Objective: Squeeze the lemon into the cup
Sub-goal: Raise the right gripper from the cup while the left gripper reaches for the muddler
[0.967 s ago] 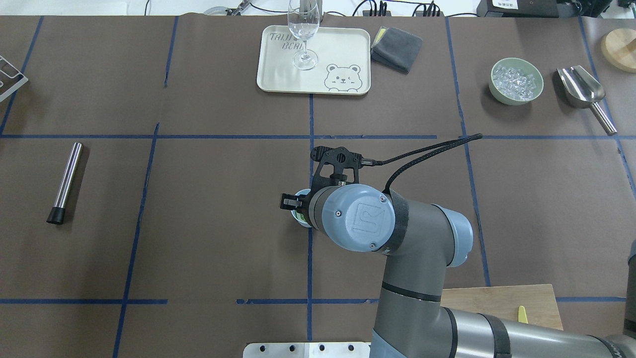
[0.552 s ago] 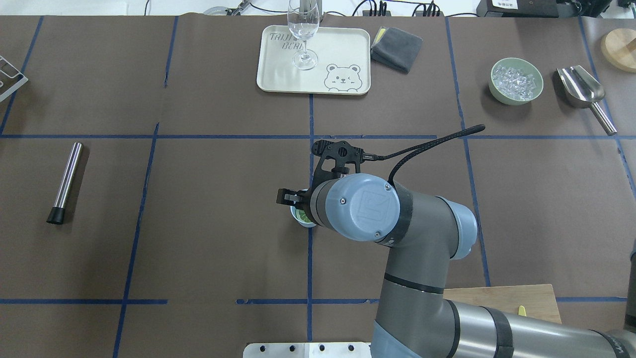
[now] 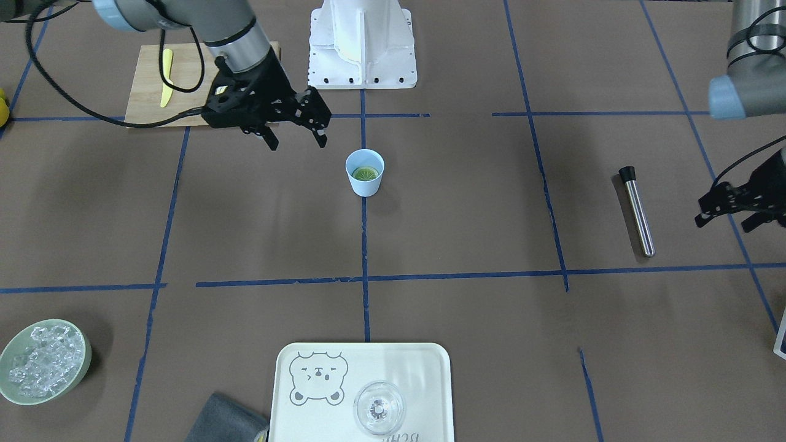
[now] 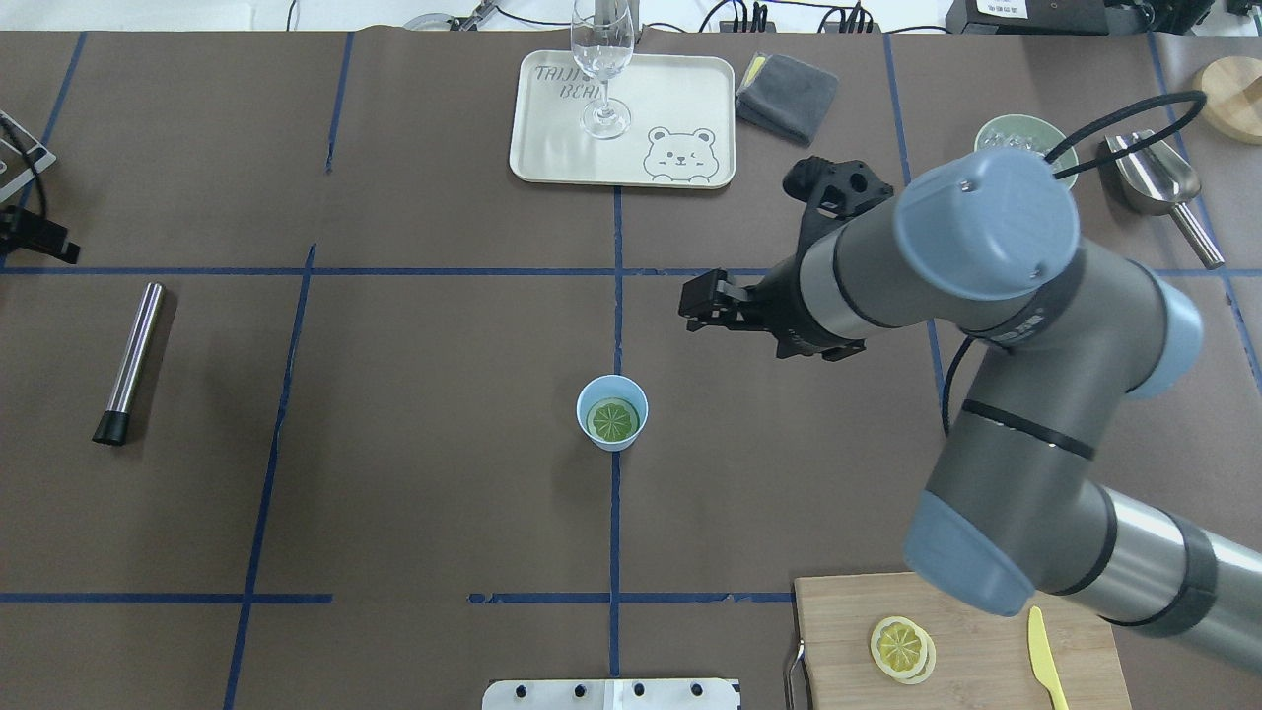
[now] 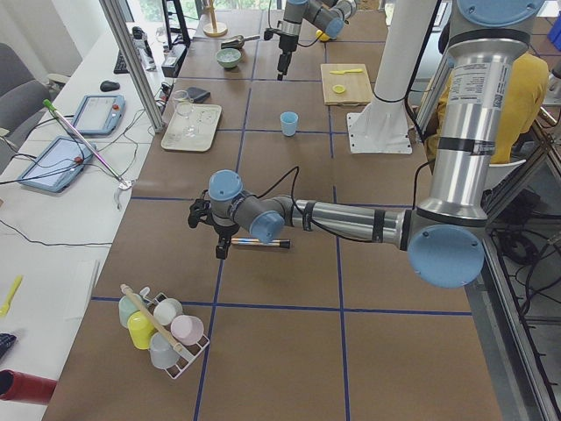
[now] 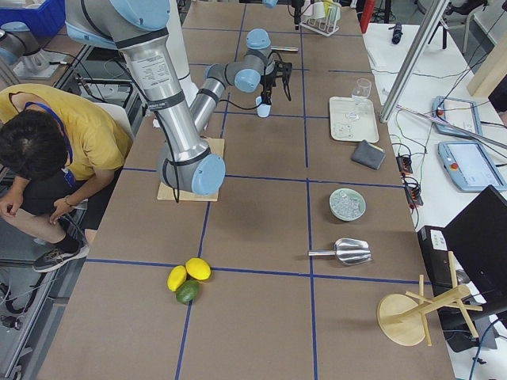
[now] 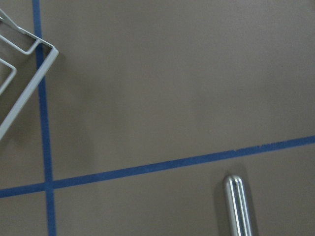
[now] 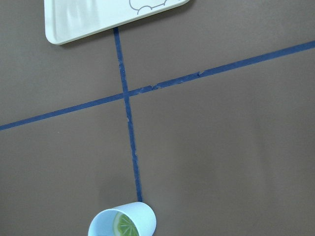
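Observation:
The light-blue cup (image 4: 612, 412) stands upright at the table's middle, on a blue tape line. A lemon slice (image 4: 612, 421) lies flat inside it, also seen in the front view as lemon (image 3: 366, 174) in the cup (image 3: 365, 172). My right gripper (image 4: 687, 306) hangs open and empty above the table, behind and to the right of the cup; its fingers (image 3: 270, 141) are spread apart. The right wrist view catches the cup (image 8: 142, 219) at its bottom edge. My left gripper (image 3: 721, 222) hovers at the far left, near a steel tube, with its jaws apart and nothing held.
Two more lemon slices (image 4: 902, 648) and a yellow knife (image 4: 1043, 651) lie on the wooden board (image 4: 986, 611) front right. A steel tube (image 4: 133, 360) lies at the left. At the back are a tray (image 4: 690, 99) with a glass (image 4: 602, 59), a grey cloth (image 4: 786, 96), an ice bowl (image 4: 1020, 133) and a scoop (image 4: 1154, 173).
My right arm has risen from over the cup and swung back and to the right. The cup with the slice in it now shows in full, and more of the board shows.

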Tool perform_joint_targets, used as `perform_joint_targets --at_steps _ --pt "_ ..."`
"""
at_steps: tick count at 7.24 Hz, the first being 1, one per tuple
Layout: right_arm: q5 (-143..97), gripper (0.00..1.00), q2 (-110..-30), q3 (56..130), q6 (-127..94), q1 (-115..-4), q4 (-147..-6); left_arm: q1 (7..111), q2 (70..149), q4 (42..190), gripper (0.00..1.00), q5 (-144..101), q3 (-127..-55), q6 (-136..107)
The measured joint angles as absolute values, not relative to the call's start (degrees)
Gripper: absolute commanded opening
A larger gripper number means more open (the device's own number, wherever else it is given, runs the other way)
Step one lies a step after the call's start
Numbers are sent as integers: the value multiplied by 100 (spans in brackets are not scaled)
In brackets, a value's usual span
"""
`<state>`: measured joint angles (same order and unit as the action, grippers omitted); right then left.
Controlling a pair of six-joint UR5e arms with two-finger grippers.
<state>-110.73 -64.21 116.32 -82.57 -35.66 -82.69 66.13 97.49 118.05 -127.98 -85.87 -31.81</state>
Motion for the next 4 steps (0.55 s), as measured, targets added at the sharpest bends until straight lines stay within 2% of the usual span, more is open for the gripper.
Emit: perform_joint_targets --at_steps 3,4 --pt "-11247 100 -6676 11748 -8086 -3702 -8241 5982 9936 11870 80 -12607 -8246 -3658" --pt "-11247 100 -6682 11749 -8080 -3701 -8238 5896 9937 11874 74 -12591 -8199 -3667"
